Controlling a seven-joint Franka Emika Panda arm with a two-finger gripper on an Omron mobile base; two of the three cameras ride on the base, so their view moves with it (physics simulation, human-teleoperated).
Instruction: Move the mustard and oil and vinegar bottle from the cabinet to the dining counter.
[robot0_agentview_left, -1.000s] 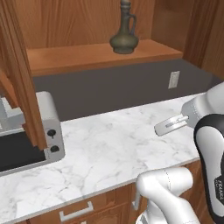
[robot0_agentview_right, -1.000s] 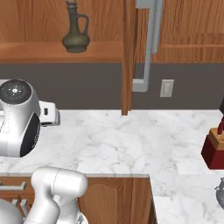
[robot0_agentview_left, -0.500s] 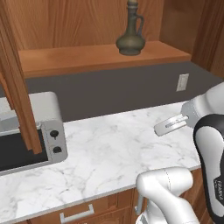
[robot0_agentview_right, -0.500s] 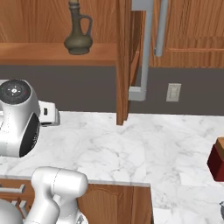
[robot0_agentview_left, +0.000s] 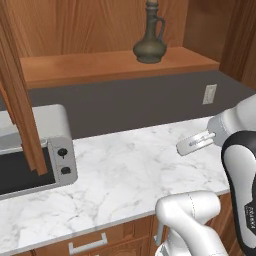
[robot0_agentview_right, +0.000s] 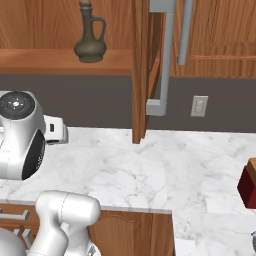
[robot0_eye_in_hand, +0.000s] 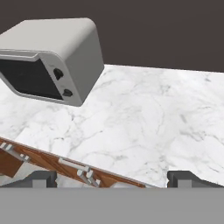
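My arm is folded back close over the base, elbow high, with the gripper (robot0_agentview_left: 192, 144) hanging above the marble worktop (robot0_agentview_left: 130, 175) and the hand camera tilted down at it. In the hand view the two finger tips (robot0_eye_in_hand: 186, 177) stand far apart at the lower corners, jaws spread wide, nothing between them.

Landmark: the toaster oven (robot0_agentview_left: 37, 150). It sits on the worktop at the left end, against the dark grey backsplash; the gripper is well to its right, above bare marble. A wall socket (robot0_agentview_left: 210, 94) is on the backsplash further right. Drawer fronts with grey handles run under the worktop edge.

The cabinet (robot0_agentview_left: 115, 62) hangs above the toaster oven, door swung open, reddish-brown wood. The oil and vinegar bottle (robot0_agentview_left: 150, 42) stands upright on its shelf, up and right of the toaster oven: dark olive, round belly, narrow neck, side handle.
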